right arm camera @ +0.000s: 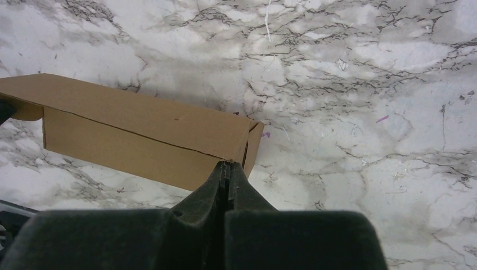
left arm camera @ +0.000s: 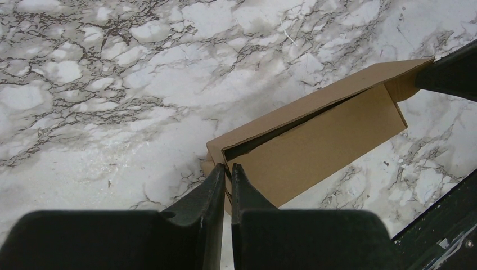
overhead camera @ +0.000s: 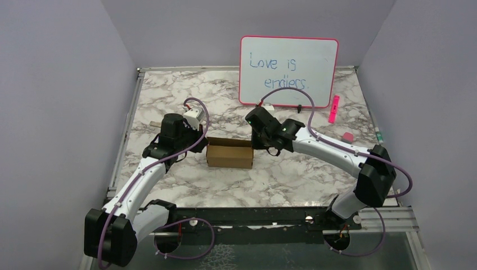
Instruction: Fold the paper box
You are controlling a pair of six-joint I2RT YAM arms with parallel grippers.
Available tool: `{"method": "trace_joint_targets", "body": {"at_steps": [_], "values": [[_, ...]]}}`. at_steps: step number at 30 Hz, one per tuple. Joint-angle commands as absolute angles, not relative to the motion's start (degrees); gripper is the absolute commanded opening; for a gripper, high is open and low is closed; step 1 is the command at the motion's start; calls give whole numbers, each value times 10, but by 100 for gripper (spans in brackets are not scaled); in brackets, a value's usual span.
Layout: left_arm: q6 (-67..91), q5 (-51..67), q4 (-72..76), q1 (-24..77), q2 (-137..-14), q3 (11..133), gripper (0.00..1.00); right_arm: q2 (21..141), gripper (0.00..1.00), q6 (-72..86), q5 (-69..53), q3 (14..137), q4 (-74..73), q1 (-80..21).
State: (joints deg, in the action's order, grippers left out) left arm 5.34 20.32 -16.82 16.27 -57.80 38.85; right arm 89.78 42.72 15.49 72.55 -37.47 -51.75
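The paper box (overhead camera: 229,153) is a small brown cardboard box lying on the marble table, long side toward the arms. My left gripper (overhead camera: 203,146) is at its left end. In the left wrist view its fingers (left arm camera: 228,167) are shut to a thin slit, tips against the near corner of the box (left arm camera: 326,140), whose lid stands slightly ajar. My right gripper (overhead camera: 254,142) is at the right end. In the right wrist view it (right arm camera: 226,164) is fully shut, tips touching the box's (right arm camera: 140,121) end corner. Neither gripper is seen holding anything.
A pink-framed whiteboard (overhead camera: 288,71) stands at the back. A pink marker (overhead camera: 334,108) and a small pink eraser (overhead camera: 347,136) lie at the right. A tiny cardboard scrap (overhead camera: 153,125) lies behind the left arm. Purple walls enclose the table; a black rail (overhead camera: 253,216) runs along the front.
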Motion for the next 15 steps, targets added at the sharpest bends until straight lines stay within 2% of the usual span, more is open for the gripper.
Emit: {"method": "trace_joint_targets", "body": {"at_steps": [1, 15], "values": [[54, 215, -161, 169, -568, 386, 9, 900, 1, 412, 133, 703, -349, -518], [140, 245, -177, 170, -548, 376, 9, 889, 1, 376, 104, 653, -310, -518]]}}
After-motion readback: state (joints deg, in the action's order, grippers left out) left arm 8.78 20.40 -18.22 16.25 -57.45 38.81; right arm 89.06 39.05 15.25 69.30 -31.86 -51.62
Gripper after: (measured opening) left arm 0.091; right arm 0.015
